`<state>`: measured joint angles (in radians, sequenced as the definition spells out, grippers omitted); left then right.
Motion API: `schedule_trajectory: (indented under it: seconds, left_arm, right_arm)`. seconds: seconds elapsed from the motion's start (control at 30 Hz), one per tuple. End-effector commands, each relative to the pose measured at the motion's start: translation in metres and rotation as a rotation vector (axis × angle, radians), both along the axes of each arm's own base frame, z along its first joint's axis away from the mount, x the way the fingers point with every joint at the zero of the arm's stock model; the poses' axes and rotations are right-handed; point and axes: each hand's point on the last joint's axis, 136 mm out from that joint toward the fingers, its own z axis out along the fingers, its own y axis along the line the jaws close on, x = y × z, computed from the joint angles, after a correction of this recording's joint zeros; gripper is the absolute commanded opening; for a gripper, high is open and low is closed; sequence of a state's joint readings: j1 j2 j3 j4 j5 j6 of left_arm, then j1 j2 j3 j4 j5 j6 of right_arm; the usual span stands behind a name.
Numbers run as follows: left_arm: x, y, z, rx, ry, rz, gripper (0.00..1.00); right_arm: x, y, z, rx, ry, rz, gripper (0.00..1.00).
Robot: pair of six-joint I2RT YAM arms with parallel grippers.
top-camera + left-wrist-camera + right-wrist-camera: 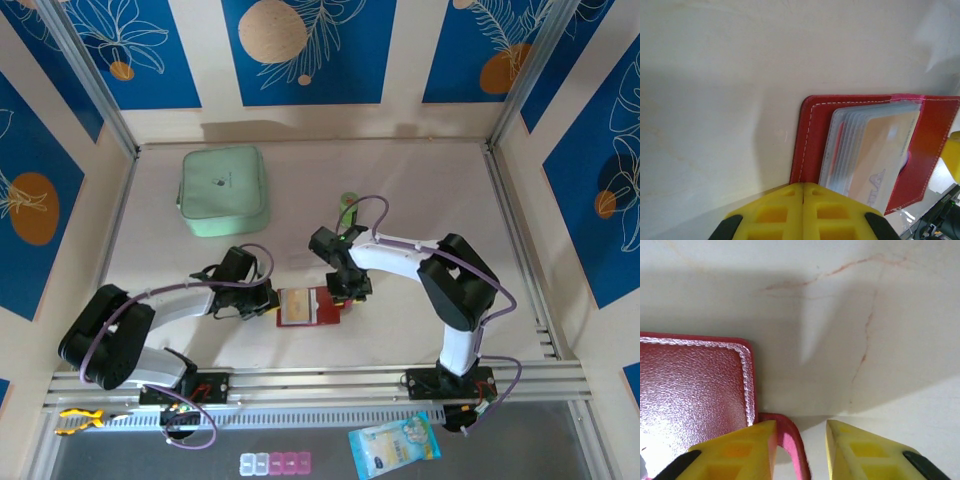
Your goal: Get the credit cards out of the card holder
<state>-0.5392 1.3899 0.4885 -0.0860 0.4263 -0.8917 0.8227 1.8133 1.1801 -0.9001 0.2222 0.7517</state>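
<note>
Red leather, top view: the card holder [328,306] lay open on the table [420,200], lower centre, between the left gripper [270,303] and the right gripper [346,296].
Left wrist view: the left gripper [802,187] was fully closed against the holder's lower left corner; a pinch could not be confirmed. An orange-tan credit card [885,150] sat inside the clear sleeves [840,145].
Right wrist view: the right gripper [800,426] stood partly open, with the snap tab [792,440] loose between its fingers and nothing clamped.
Handling: the card looked light, stiff and slick, and was probably best pinched by an exposed edge while the floppy cover was pinned.
</note>
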Motion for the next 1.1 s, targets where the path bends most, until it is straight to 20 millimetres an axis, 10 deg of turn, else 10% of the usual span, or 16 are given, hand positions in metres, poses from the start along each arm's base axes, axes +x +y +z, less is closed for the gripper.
schedule_trajectory:
  seconds: [0.0, 0.57, 1.07]
  left_arm:
    - [-0.011, 0.008, -0.014, 0.058, 0.049, 0.005, 0.0]
    - [-0.008, 0.006, -0.006, 0.047, 0.035, 0.007, 0.0]
    - [-0.01, 0.002, -0.003, 0.033, 0.038, -0.007, 0.0]
  right_arm:
    - [-0.002, -0.009, 0.018, -0.019, -0.023, -0.005, 0.36]
    - [0.0, 0.036, 0.083, 0.013, -0.118, 0.085, 0.38]
    - [-0.008, 0.04, 0.023, -0.01, 0.001, 0.027, 0.7]
